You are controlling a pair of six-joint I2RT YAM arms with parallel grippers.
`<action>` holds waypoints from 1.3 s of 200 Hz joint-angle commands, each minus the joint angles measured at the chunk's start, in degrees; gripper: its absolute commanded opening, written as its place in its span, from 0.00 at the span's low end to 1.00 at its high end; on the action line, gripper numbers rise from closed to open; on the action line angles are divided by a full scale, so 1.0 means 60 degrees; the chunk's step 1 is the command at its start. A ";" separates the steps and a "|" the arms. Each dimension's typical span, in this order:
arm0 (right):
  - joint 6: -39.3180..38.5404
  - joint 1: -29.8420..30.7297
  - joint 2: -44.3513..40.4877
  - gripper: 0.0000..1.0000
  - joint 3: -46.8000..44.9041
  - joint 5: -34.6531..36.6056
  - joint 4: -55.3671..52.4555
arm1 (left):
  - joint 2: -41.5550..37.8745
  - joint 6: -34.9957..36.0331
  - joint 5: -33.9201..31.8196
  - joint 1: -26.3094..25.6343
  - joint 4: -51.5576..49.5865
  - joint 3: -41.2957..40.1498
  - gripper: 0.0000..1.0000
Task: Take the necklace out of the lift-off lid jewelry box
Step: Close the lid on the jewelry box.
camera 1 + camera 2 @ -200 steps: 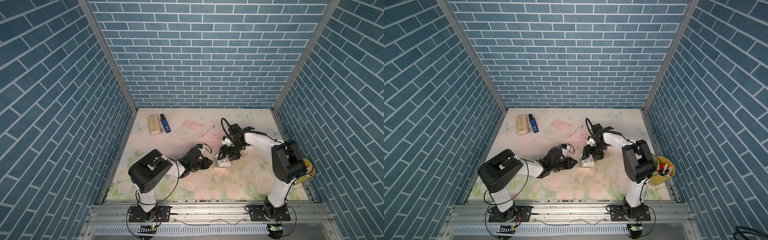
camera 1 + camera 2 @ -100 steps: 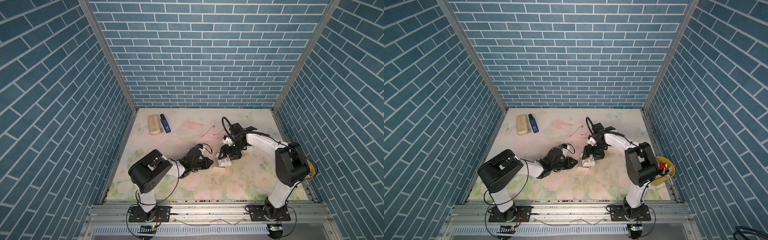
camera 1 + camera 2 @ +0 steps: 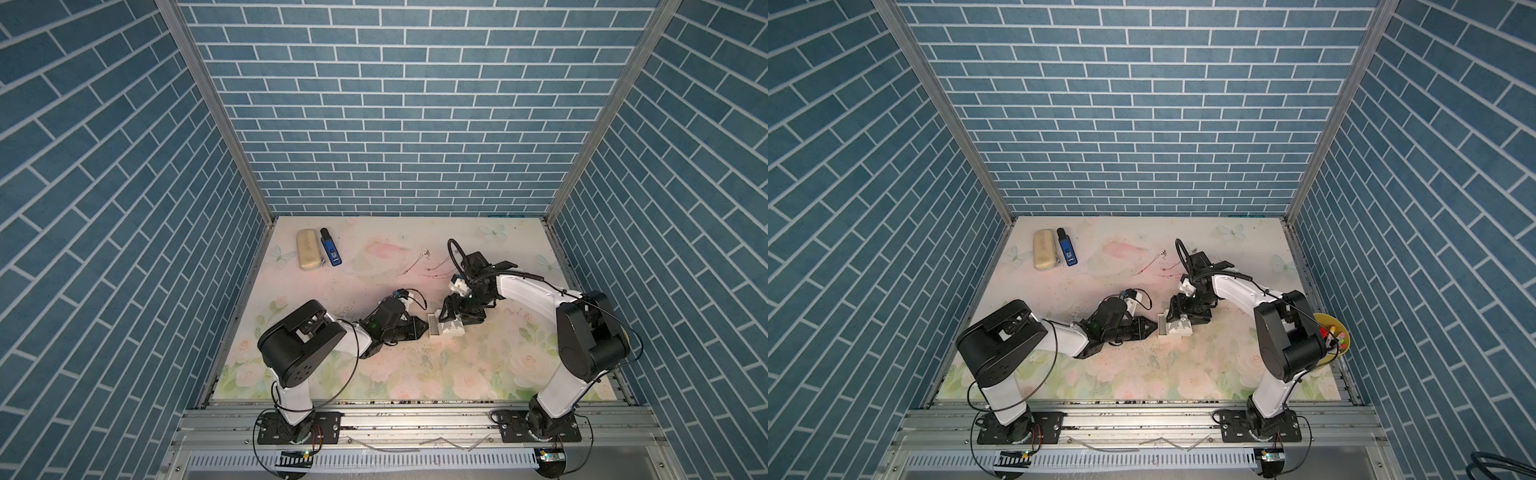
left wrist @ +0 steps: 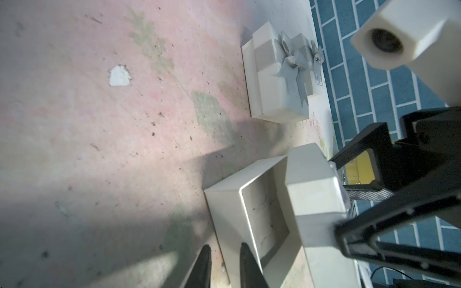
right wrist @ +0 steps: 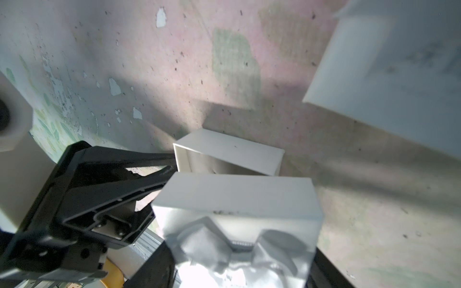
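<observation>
The white jewelry box base (image 4: pixel 224 197) lies open on the floral mat in both top views (image 3: pixel 433 328) (image 3: pixel 1161 329). My left gripper (image 4: pixel 224 264) is part open by its near wall, both fingers outside the rim. Its lid (image 5: pixel 237 199), white with a grey bow, is off the base and hangs over the base's far edge, with my right gripper (image 5: pixel 239 269) shut on its sides. Faint dark lines mark the base's floor; I cannot tell if they are the necklace. Thin chains (image 3: pixel 417 264) lie on the mat further back.
A second closed white box with a grey bow (image 4: pixel 274 74) stands just beyond the open one. A beige case (image 3: pixel 307 256) and a blue device (image 3: pixel 331 252) lie at the back left. A yellow bowl of pens (image 3: pixel 1335 336) sits at the right edge.
The right arm's elbow has swung slightly towards the front. Both grippers, the base and the lid stay where they were.
</observation>
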 commanded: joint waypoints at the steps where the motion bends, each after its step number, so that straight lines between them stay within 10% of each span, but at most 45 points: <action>1: 0.0285 0.0110 0.0062 0.60 -0.0102 -0.0003 0.0223 | 0.0150 -0.0041 0.0027 -0.0064 0.0182 0.0084 0.22; 260: 0.0360 0.0980 0.0902 0.65 0.0663 -0.0384 0.0183 | 0.0647 -0.0087 0.0102 -0.0313 0.0318 0.0550 0.20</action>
